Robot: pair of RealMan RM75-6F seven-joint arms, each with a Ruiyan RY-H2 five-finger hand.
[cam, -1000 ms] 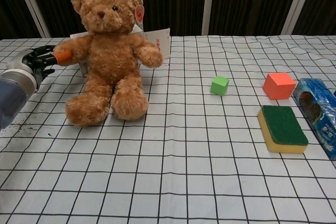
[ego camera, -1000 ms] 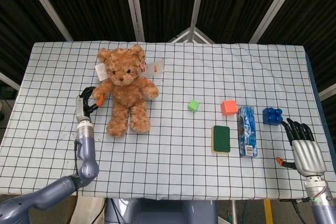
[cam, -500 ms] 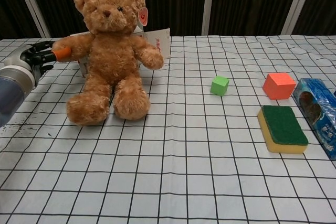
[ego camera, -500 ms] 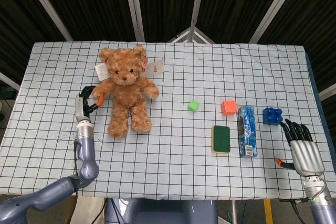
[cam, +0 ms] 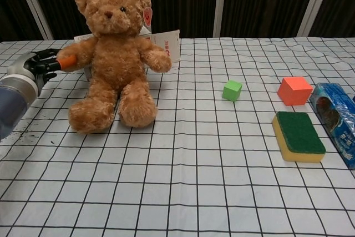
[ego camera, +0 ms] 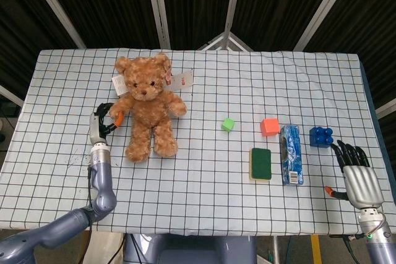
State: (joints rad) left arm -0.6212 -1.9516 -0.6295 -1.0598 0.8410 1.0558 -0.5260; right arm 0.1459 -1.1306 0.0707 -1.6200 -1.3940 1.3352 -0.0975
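Fingers of the left robot hand (cam: pixel 34 66) seem to pinch the teddy bear (cam: pixel 113 54) by its paw at the bench's (ego camera: pixel 204 153) left side; plush, light and floppy, better gripped round the torso; right robot hand (ego camera: pixel 359 174) spread, idle; one bear, one green cube (ego camera: pixel 228 125), one sponge (ego camera: pixel 260 163).

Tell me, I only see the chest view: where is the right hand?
Observer: The right hand lies at the near right table edge, holding nothing.
Child: What is closest to it?
Observer: A blue toy brick, just beyond its fingertips, not touching.
Child: How long is the blue packet?
Observer: The blue packet is long and narrow, lying right beside the sponge.
Child: Is the bear alone?
Observer: No, the left hand touches the teddy bear at its paw.
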